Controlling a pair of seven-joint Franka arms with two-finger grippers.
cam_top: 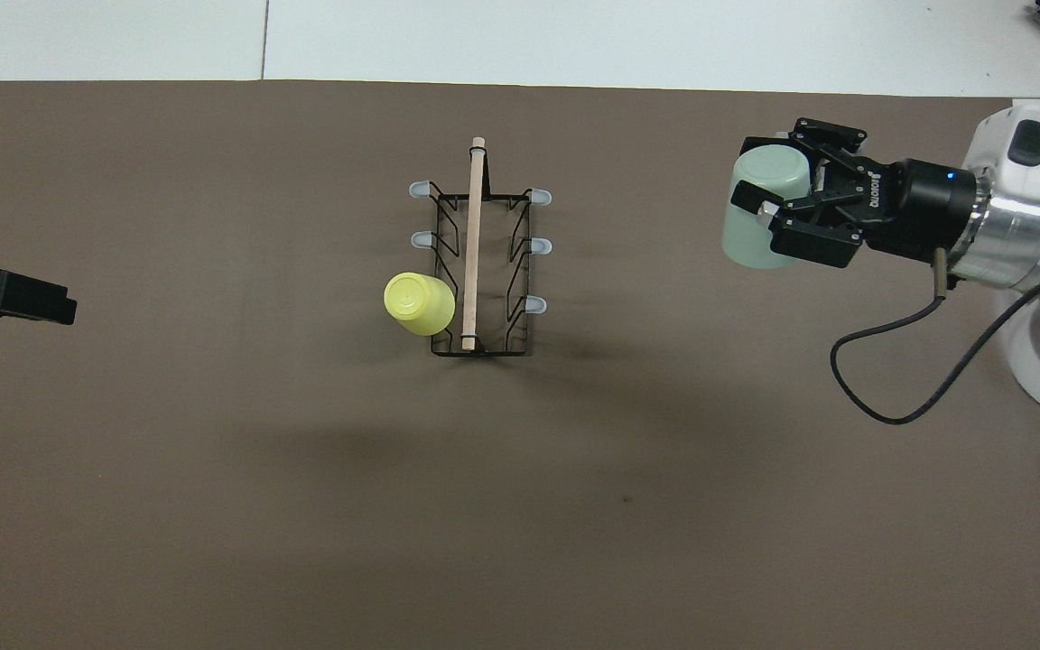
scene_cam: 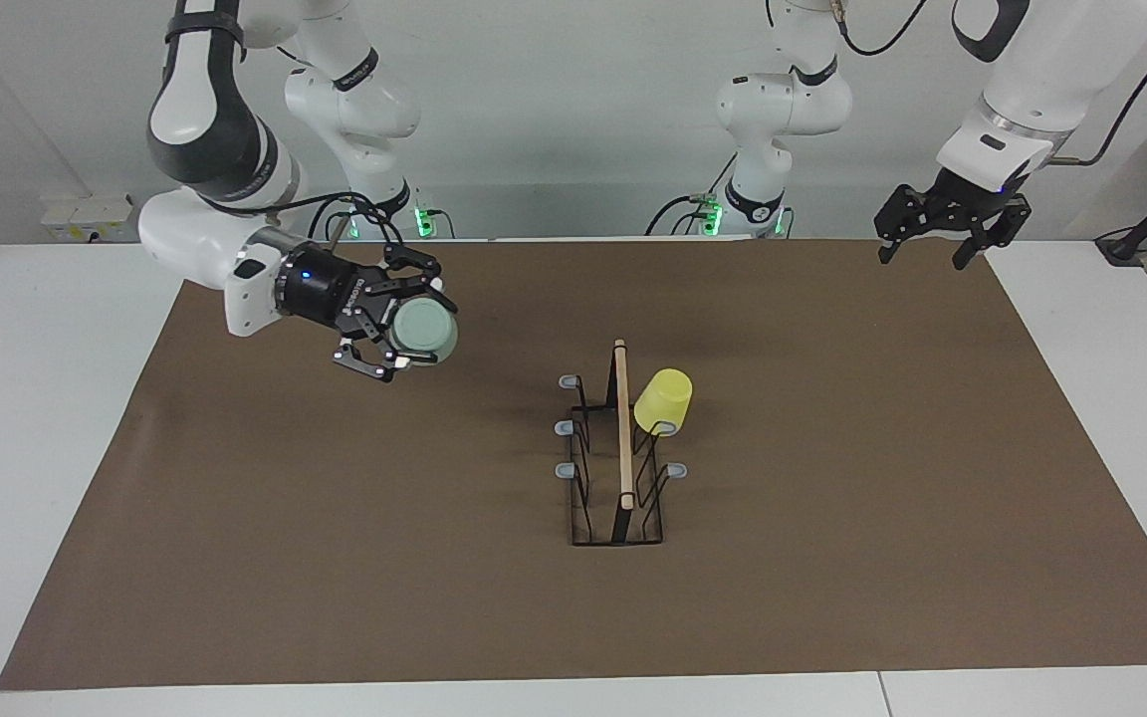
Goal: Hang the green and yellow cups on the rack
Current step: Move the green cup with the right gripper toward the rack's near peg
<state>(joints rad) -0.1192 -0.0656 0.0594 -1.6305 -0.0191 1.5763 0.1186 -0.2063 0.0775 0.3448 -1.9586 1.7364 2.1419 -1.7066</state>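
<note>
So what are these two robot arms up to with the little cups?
They are hanging cups on the black wire rack in the middle of the brown mat. The yellow cup already sits upside down on a prong on the rack's side toward the left arm. The right gripper holds the green cup up in the air over the mat, toward the right arm's end of the table and not yet at the rack. The left gripper waits, raised over the mat's edge at its own end.
</note>
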